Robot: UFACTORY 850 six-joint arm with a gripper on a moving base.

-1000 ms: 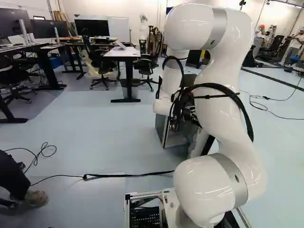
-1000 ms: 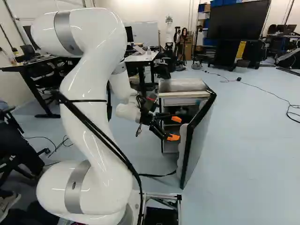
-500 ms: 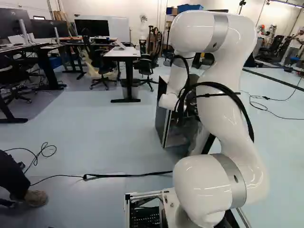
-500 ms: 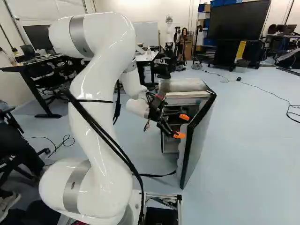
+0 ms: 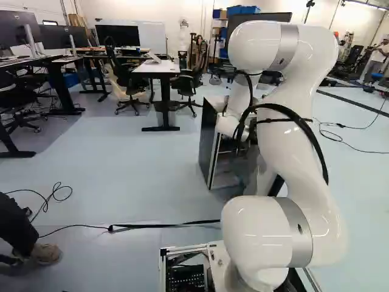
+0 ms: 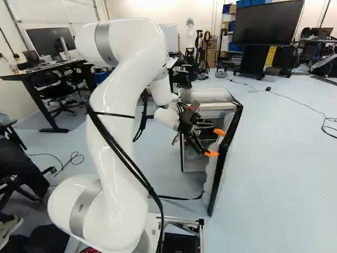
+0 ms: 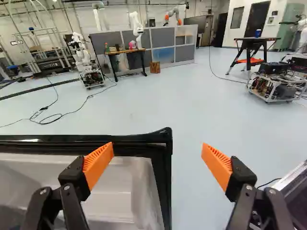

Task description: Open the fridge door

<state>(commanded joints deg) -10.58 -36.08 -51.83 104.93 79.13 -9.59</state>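
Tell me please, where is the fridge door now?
In the right base view, the fridge door stands open to the right of the fridge body, beside the open fingers.

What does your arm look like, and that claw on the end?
My arm is glossy white with rounded joints and grey bands; black cables run along its outside. The claw has two black, jointed fingers with ribbed orange pads.
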